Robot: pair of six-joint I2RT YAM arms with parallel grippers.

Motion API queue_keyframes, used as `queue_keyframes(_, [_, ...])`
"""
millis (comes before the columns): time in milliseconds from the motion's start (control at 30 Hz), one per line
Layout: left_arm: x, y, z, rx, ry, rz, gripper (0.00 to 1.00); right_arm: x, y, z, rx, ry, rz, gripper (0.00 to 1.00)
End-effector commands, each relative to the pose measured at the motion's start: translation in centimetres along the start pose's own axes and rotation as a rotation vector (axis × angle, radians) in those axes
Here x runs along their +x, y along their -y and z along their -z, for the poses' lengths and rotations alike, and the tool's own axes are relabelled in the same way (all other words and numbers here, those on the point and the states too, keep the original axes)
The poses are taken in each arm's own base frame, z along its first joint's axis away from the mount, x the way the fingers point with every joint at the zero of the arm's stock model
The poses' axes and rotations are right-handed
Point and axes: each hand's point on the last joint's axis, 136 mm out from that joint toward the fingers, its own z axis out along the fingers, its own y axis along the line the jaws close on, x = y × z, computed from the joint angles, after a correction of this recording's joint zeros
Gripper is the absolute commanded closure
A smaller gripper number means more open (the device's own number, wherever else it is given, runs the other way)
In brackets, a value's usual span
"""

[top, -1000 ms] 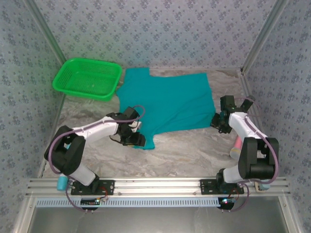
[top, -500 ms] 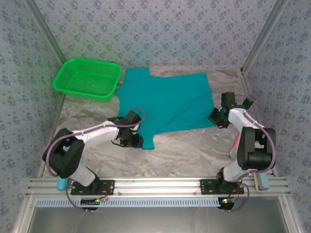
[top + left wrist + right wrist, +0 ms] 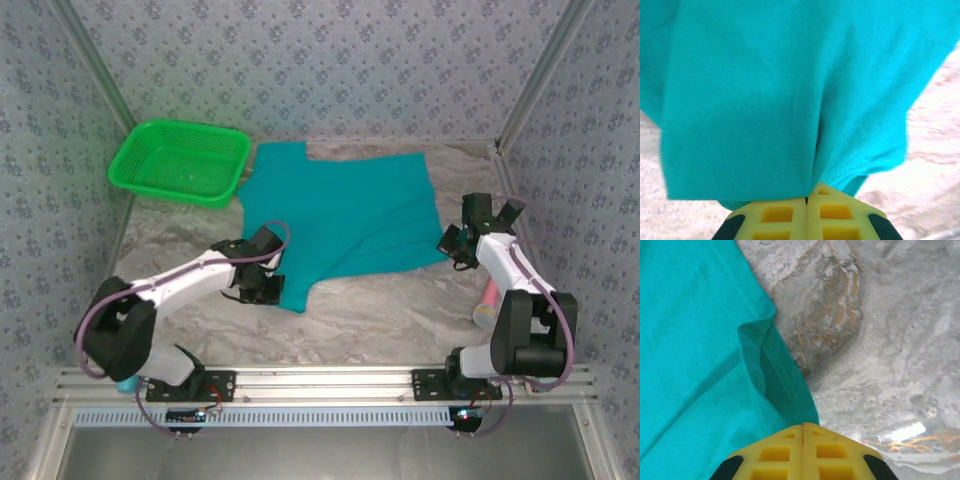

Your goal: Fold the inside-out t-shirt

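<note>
Two pinches: left gripper (image 3: 270, 290), right gripper (image 3: 451, 243) clamp t-shirt (image 3: 350, 210) edges; marbled table (image 3: 400, 310), floral walls (image 3: 330, 70), green basket (image 3: 170, 190).

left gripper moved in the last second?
Yes. The left gripper has shifted slightly left, closer to below the green basket's right corner, now shut on the t-shirt hem.

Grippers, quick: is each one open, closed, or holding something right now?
Left gripper: closed, pinching the t-shirt at its hem.
Right gripper: closed, pinching the t-shirt's edge.
</note>
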Motion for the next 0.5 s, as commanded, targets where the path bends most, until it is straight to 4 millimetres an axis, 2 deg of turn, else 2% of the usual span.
queue_keyframes(0, [3.0, -1.0, 0.6, 0.017, -0.064, 0.057, 1.00, 3.8, 2.9, -1.7, 0.102, -0.093, -0.025, 1.00])
queue_keyframes(67, [3.8, -1.4, 0.2, 0.035, -0.078, 0.089, 1.00, 5.7, 3.4, -2.7, 0.111, -0.154, -0.052, 1.00])
queue_keyframes(100, [4.2, -1.6, 0.0, 0.040, -0.086, 0.105, 0.97, 6.2, 3.1, -3.2, 0.089, -0.178, -0.056, 0.97])
queue_keyframes(133, [4.5, -1.7, -0.1, 0.050, -0.092, 0.113, 0.92, 6.6, 3.0, -3.4, 0.078, -0.193, -0.058, 0.87])
queue_keyframes(167, [4.7, -1.7, 0.0, 0.057, -0.096, 0.120, 0.84, 6.7, 2.8, -3.3, 0.076, -0.200, -0.061, 0.78])
queue_keyframes(200, [4.7, -1.8, 0.2, 0.056, -0.094, 0.125, 0.70, 6.6, 2.7, -2.9, 0.075, -0.198, -0.066, 0.74])
queue_keyframes(233, [4.7, -1.8, 0.6, 0.059, -0.085, 0.126, 0.58, 6.2, 2.7, -2.4, 0.080, -0.186, -0.071, 0.73])
queue_keyframes(267, [4.5, -1.7, 1.0, 0.065, -0.073, 0.128, 0.53, 5.9, 2.8, -1.8, 0.091, -0.175, -0.074, 0.72])
queue_keyframes(367, [3.5, -1.5, 2.9, 0.093, -0.026, 0.135, 0.48, 4.0, 2.2, 0.6, 0.087, -0.108, -0.061, 0.71])
queue_keyframes(467, [2.4, -0.9, 4.3, 0.121, 0.007, 0.127, 0.45, 3.1, 0.2, 2.4, 0.031, -0.073, -0.023, 0.66])
